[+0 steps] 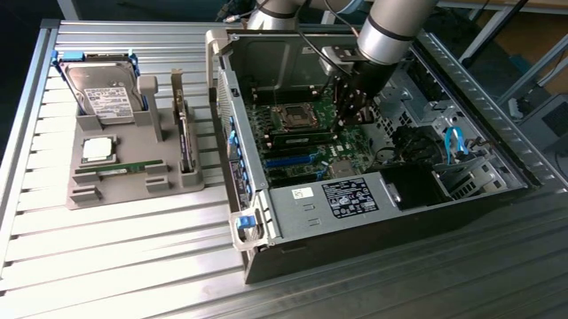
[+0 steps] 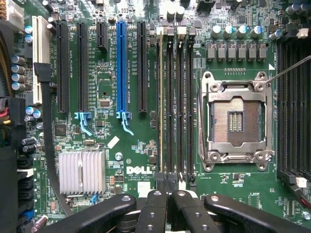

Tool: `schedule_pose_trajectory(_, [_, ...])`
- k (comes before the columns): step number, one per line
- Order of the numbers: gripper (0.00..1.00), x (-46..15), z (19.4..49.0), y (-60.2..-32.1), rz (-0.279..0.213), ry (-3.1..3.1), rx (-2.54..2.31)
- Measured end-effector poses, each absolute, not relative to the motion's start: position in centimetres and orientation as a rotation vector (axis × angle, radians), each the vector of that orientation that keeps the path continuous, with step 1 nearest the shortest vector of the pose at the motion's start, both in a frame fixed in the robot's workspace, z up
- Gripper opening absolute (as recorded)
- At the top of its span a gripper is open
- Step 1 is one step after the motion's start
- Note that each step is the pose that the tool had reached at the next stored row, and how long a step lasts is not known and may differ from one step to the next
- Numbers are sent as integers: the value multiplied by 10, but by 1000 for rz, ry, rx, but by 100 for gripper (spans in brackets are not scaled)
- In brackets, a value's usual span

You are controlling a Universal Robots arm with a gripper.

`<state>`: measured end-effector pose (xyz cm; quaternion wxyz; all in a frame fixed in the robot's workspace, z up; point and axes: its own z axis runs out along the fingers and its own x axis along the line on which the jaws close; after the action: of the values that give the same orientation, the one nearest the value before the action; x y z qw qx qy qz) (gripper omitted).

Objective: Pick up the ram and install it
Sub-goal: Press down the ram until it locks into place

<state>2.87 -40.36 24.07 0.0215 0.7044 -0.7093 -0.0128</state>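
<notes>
My claw [image 2: 167, 187] hangs over the board, pinched narrow; a stick [image 2: 161, 102] sits edge-up in its slot, running lengthwise away from my fingertips.

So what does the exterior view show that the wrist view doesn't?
Exterior view: the grey tray outside the case, holding the ram, a hard drive, a CPU chip and an expansion card, plus the robot arm. Wrist view: the gripper, a blue card slot, a finned heatsink and the DELL lettering. Both: the motherboard with its empty CPU socket.
</notes>
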Motion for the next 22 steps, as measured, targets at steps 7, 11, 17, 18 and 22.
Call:
schedule_pose_trajectory(7, [10,29,248,-404,-39,-2198,2183])
schedule_pose_trajectory(11, [10,29,252,-404,-39,-2198,2183])
schedule_pose_trajectory(17, [10,29,252,-404,-39,-2198,2183])
schedule_pose_trajectory(18, [10,29,252,-404,-39,-2198,2183])
schedule_pose_trajectory(22, [10,27,252,-404,-39,-2198,2183])
